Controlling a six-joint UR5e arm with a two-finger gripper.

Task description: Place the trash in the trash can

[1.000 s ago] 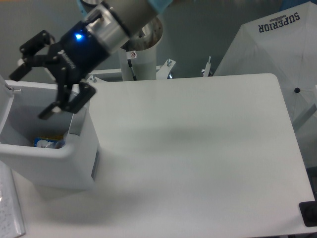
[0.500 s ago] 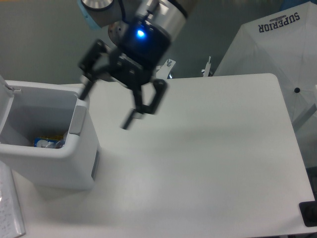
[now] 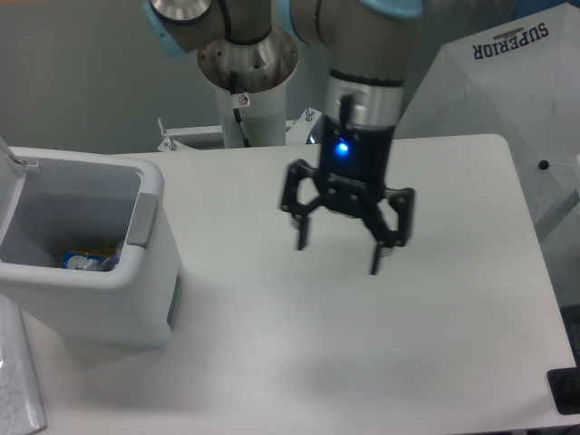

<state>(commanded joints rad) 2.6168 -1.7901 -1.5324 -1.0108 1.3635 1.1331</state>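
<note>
White table (image 3: 453,362) bearing the trash can (image 3: 149,299) at its left edge; bottle (image 3: 86,263) lies inside the can, wrapper not discernible. Gripper (image 3: 337,256), jaws wide and empty, hangs over mid-table, well right of the can.

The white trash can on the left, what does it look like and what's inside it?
The trash can is a big boxy white plastic bin with a thick rounded rim and a grey panel on its right side. It stands upright at the table's left edge, open on top, its white lid tipped back on the left. At the bottom lies the bottle, bluish and crushed. Nothing else touches it; the gripper is away over the table.
</note>
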